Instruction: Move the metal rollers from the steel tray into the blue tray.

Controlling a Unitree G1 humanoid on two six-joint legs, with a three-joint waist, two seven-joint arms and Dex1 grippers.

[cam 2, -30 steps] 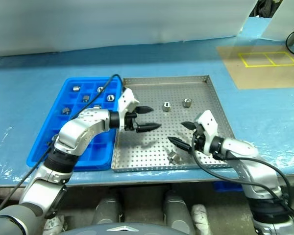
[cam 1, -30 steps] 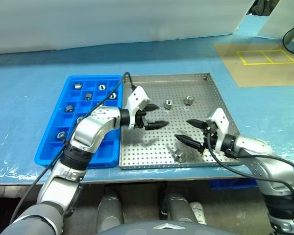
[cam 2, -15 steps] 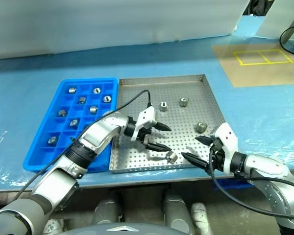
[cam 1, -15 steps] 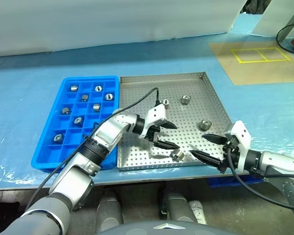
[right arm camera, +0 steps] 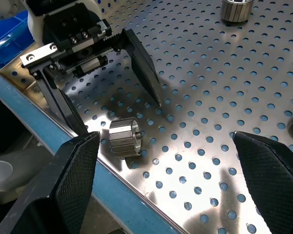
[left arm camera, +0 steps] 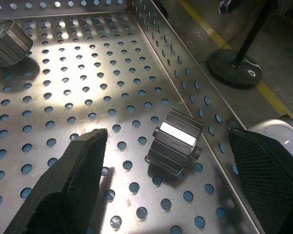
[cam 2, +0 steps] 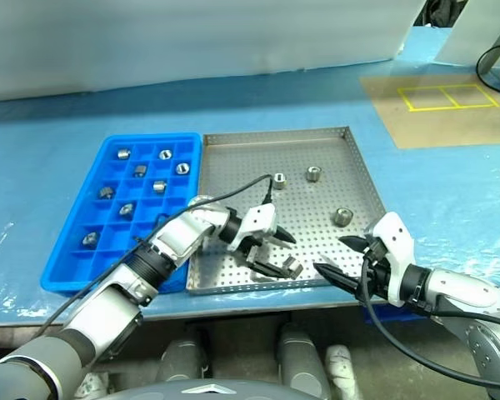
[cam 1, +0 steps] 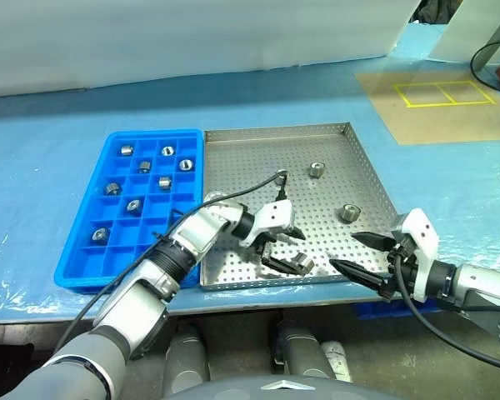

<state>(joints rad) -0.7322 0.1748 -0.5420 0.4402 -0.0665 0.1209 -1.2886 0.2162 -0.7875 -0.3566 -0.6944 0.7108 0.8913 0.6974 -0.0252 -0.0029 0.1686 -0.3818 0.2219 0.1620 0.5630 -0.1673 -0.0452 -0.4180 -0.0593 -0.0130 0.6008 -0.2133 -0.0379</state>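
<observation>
My left claw [cam 1: 285, 247] hides part of the steel tray [cam 1: 362, 171] beneath it, and its cable crosses the roller [cam 1: 281, 176] at the far middle of the tray, so I see only a sliver of that one. My right arm is cut off at the picture's edge past the wrist.

I count four metal rollers left in the steel tray. One lies on its side [left arm camera: 176, 141] right between my left fingers, near the tray's front rim, with a gap to each finger [left arm camera: 75, 168]; neither touches it. The sliver sits beyond my left claw. The other two stand farther out: one [cam 1: 317, 170] toward the far side, one [cam 1: 349, 212] just beyond my right claw [cam 1: 360, 253].

In the blue tray [cam 1: 76, 252], well off to the outer side of my left claw, I count eight rollers [cam 1: 134, 206], each in its own square compartment; which way some of them stand I cannot make out.

My left claw is spread wide and grips nothing. My right claw is also spread wide and empty, hanging over the tray's front right corner, pointing toward the lying roller.
</observation>
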